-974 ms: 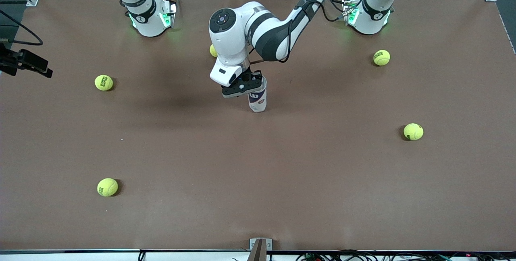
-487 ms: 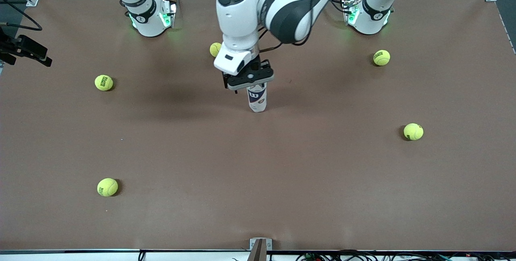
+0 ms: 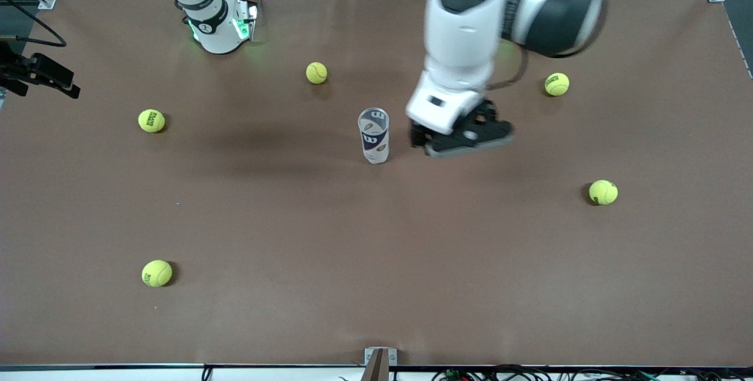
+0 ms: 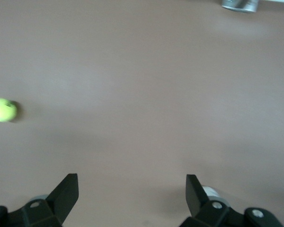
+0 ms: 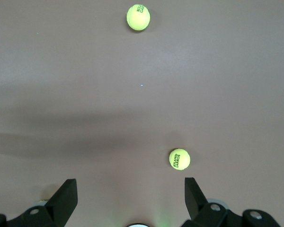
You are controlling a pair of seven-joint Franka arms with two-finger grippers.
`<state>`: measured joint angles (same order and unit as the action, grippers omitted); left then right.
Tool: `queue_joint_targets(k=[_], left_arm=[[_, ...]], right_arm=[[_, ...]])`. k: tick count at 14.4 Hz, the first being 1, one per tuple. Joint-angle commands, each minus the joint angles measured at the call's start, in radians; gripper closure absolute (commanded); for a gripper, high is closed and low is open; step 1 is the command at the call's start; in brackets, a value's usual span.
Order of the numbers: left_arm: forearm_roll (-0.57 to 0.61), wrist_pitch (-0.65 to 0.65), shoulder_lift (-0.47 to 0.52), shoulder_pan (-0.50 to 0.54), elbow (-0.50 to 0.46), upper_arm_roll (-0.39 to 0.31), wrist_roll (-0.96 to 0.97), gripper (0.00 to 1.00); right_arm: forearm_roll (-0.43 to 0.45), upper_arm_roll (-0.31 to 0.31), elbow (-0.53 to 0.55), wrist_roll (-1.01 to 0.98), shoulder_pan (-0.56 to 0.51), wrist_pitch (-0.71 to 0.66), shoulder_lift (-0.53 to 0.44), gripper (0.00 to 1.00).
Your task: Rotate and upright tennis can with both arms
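Front view gives us the can (image 3: 374, 134) upright on the table (image 3: 376, 263) near its middle, touched by nothing, with the left gripper (image 3: 462, 137) at its 3 o'clock, up in the air over bare table and apart from it. Its fingers (image 4: 66, 191) stand spread wide and empty in the left wrist view. We see the right gripper (image 5: 130, 198) in its own wrist view over the table at the right arm's end, fingers likewise wide apart with nothing between them, and two balls (image 5: 179, 159) lying below it.
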<state>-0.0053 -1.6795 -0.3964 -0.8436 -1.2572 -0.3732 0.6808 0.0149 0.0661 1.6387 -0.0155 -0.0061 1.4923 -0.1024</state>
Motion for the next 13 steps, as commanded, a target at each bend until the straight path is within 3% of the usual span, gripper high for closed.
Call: queue_joint_targets(k=[1,9,11,13], left_arm=[[0.015,0.017,0.077,0.115,-0.056,0.013,-0.122,0.00],[0.015,0.017,0.368,0.376,-0.286,0.016,-0.582,0.00],[0.015,0.020,0.456,0.406,-0.361,0.016,-0.644,0.00],[0.016,0.094,0.478,0.408,-0.369,0.014,-0.649,0.00]], right_arm=[[0.003,-0.008,0.043,-0.012,0.001,0.026,-0.039,0.00],[0.002,-0.006,0.043,-0.009,0.005,0.022,-0.039,0.00],[0.000,-0.006,0.043,-0.007,0.005,0.020,-0.039,0.00],[-0.001,-0.006,0.043,-0.007,0.005,0.016,-0.039,0.00]])
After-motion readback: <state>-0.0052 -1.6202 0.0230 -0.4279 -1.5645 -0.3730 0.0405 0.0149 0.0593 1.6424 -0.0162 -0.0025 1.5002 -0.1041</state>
